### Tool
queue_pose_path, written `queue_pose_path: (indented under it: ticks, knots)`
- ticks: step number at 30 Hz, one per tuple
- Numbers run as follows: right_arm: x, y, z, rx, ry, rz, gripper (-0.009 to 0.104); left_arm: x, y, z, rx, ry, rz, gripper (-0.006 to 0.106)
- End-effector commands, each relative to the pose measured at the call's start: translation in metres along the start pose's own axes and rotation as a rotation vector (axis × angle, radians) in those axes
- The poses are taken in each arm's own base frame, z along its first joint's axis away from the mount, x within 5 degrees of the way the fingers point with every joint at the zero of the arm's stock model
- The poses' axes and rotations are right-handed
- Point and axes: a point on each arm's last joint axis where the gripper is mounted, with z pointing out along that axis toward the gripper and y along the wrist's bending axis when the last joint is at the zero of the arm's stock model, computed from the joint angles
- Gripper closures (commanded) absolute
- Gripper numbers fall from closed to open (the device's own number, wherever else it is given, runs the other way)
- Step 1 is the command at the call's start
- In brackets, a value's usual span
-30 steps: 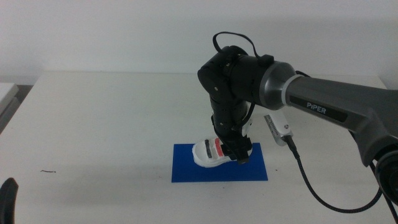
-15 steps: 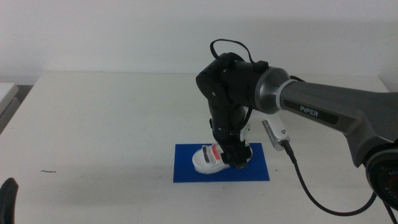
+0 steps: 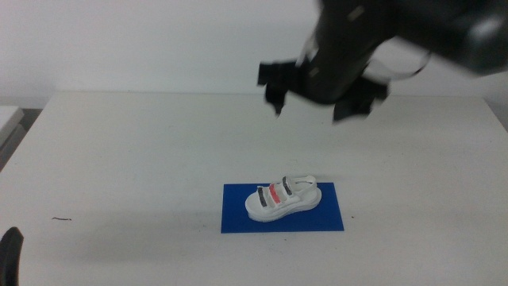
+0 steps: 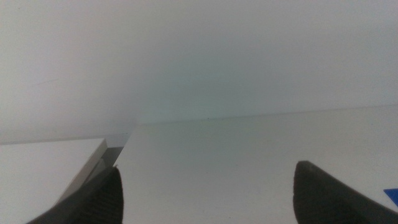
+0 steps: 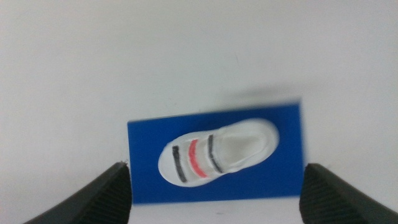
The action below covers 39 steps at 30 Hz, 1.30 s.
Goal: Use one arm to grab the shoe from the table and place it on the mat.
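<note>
From above we see the shoe (image 5: 214, 153), a white sandal with two dark straps and one red strap between them, lying wholly on the dark blue mat (image 5: 283, 155). The mat rests flat on the white table (image 5: 186, 56). The jaws of our right gripper (image 5: 214, 199) stand wide apart, clear of the shoe, holding nothing, with the shoe and mat showing between them.

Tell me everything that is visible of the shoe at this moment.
The shoe is a small white sandal with a thick sole, two dark straps, one red strap between them and an open heel end. It looks like plastic or rubber. It rests upright on its sole, fully on the blue mat, lying along the mat's length. Only the mat touches it; the right gripper is high above, open.
</note>
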Motion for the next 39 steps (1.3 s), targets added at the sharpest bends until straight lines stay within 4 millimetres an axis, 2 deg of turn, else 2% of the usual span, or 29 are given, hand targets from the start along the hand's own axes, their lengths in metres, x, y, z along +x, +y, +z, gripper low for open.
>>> queue_pose_path:
  ticks: [1,6,8,11,13,14,18,20,23,26,29,31,33,39]
  knots:
    - [-0.004,-0.011,-0.03,-0.018,-0.054,-0.189,0.009,-0.001,0.0,0.0,0.002,-0.007,-0.005,0.007]
    - [-0.009,-0.03,-0.074,-0.024,-0.174,-0.266,0.009,-0.001,0.0,0.0,0.002,-0.007,-0.005,0.007]
    - [-0.011,-0.048,-0.09,0.005,-0.222,-0.257,0.009,-0.001,0.0,0.0,0.002,-0.007,-0.005,0.007]
    - [0.009,-0.084,-0.116,0.04,-0.255,-0.265,0.009,-0.001,0.0,0.0,0.002,-0.007,-0.005,0.007]
    - [0.027,-0.109,-0.121,-0.014,-0.28,-0.267,0.009,-0.001,0.0,0.0,0.002,-0.007,-0.005,0.007]
    - [0.034,-0.116,-0.117,-0.045,-0.288,-0.261,0.009,-0.001,0.0,0.0,0.002,-0.007,-0.005,0.007]
    - [0.077,-0.171,-0.101,-0.185,-0.41,-0.125,0.009,-0.001,0.0,0.0,0.002,-0.007,-0.005,0.007]
    - [0.101,-0.2,-0.091,-0.149,-0.469,-0.054,0.009,-0.001,0.0,0.0,0.002,-0.007,-0.005,0.007]
    - [0.128,-0.231,-0.084,-0.06,-0.558,0.013,0.009,-0.001,0.0,0.0,0.002,-0.007,-0.005,0.007]
    - [0.153,-0.245,-0.082,-0.053,-0.652,0.024,0.009,-0.001,0.0,0.0,0.002,-0.007,-0.005,0.007]
    - [0.175,-0.246,-0.073,-0.056,-0.776,-0.185,0.009,-0.001,0.0,0.0,0.002,-0.007,-0.005,0.007]
    - [0.19,-0.248,-0.067,0.015,-0.872,-0.414,0.009,-0.001,0.0,0.0,0.002,-0.007,-0.005,0.007]
    - [0.204,-0.252,-0.058,0.075,-0.926,-0.538,0.009,-0.001,0.0,0.0,0.002,-0.007,-0.005,0.007]
    - [0.246,-0.263,-0.028,0.05,-0.993,-0.485,0.009,-0.001,0.0,0.0,0.002,-0.007,-0.005,0.007]
